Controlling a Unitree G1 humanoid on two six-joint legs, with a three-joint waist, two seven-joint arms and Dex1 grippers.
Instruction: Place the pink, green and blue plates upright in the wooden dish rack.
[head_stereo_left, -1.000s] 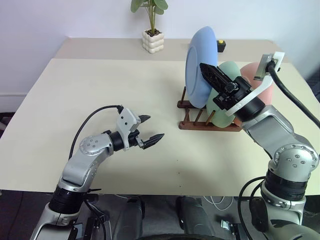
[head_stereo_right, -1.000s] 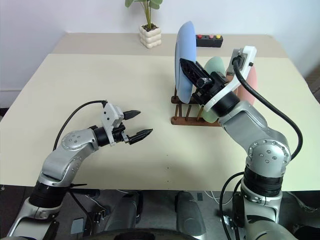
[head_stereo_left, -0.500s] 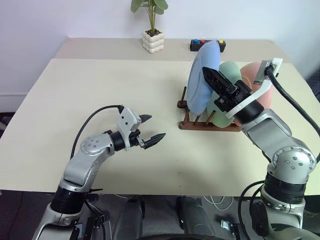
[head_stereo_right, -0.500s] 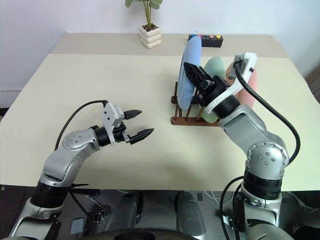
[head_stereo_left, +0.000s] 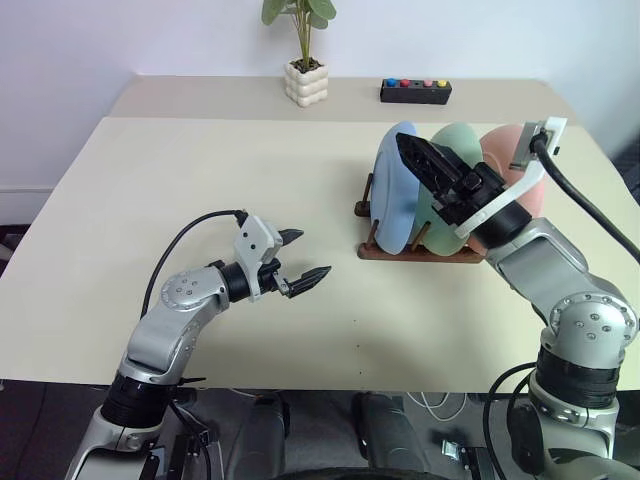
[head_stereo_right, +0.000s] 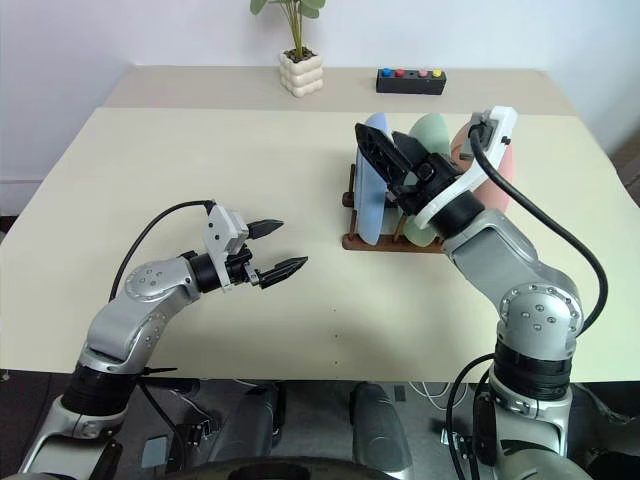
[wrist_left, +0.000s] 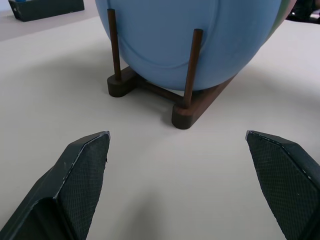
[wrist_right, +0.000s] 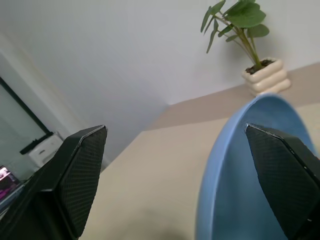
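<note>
The light blue plate (head_stereo_left: 396, 195) stands upright in the leftmost slot of the wooden dish rack (head_stereo_left: 420, 251), between its pegs. To its right stand the green plate (head_stereo_left: 462, 148) and the pink plate (head_stereo_left: 506, 146), also upright. My right gripper (head_stereo_left: 425, 152) hovers at the blue plate's upper rim, open, with the rim between its spread fingers (wrist_right: 75, 175) and nothing clamped. My left gripper (head_stereo_left: 305, 256) is open and empty above the table, to the left of the rack and pointing at it. In the left wrist view the blue plate (wrist_left: 190, 35) sits behind two pegs of the rack (wrist_left: 192, 107).
A white pot with a plant (head_stereo_left: 306, 82) and a black box with coloured buttons (head_stereo_left: 415, 91) stand at the table's far edge. The beige table (head_stereo_left: 200, 180) stretches wide to the left of the rack.
The blue plate has dropped from raised above the rack down into its leftmost slot. My right gripper has opened and let it go. The left arm has not moved.
</note>
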